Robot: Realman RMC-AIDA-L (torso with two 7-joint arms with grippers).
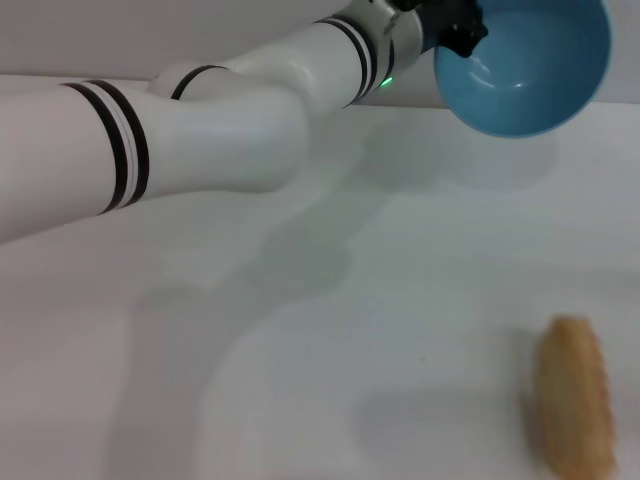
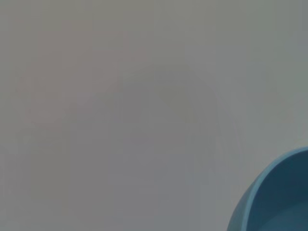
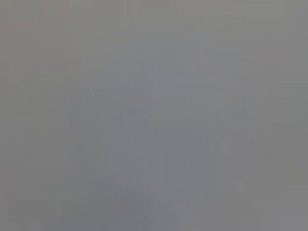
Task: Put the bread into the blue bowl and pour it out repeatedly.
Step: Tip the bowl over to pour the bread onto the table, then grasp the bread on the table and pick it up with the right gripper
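The left gripper (image 1: pixel 455 35) grasps the blue bowl (image 1: pixel 530 70), tipped and empty, at one o'clock. Bread (image 1: pixel 575 405) is held in the air by the right gripper at four o'clock; level the bowl and put the bread into it. The right gripper is unseen.

My left arm (image 1: pixel 200 130) has a smooth, glossy white plastic-looking shell with black bands. My left claw (image 1: pixel 455 30) is matt black where it meets the blue bowl (image 1: pixel 525 65). The bowl is smooth and glossy, with small highlights inside. The bread (image 1: pixel 575 405) has a matt, ridged top. The surface (image 1: pixel 330 330) is plain, white and matt.
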